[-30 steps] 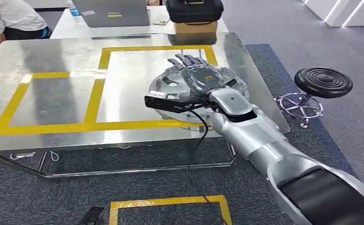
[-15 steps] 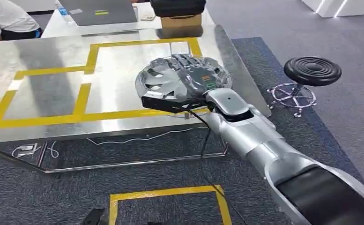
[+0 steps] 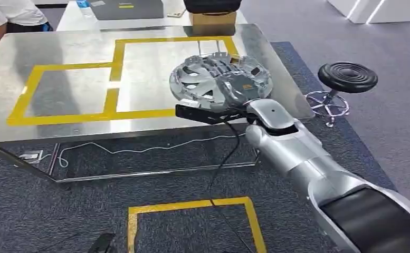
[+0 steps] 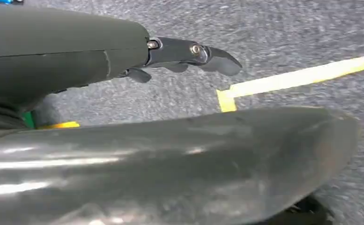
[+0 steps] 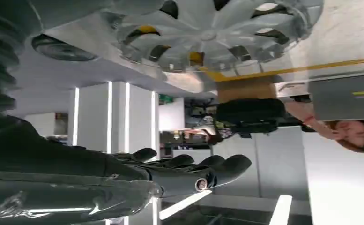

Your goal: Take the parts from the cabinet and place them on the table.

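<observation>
With the silver wheel cover point(image 3: 219, 80) lying on the steel table point(image 3: 76, 124), right hand point(image 3: 233, 87) fingers are extended together above it, release done.

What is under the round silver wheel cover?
The wheel cover lies on the shiny metal table, over a corner of the yellow tape lines. The robot's right hand hovers just above it. The tabletop directly beneath the cover is hidden.

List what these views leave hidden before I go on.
- Head view: right robot hand covers the wheel cover's middle; contact beneath is hidden.
- Left wrist view: left robot hand mostly behind its own thumb; open or shut unclear.
- Head view: person cut off by the top-left edge.
</observation>
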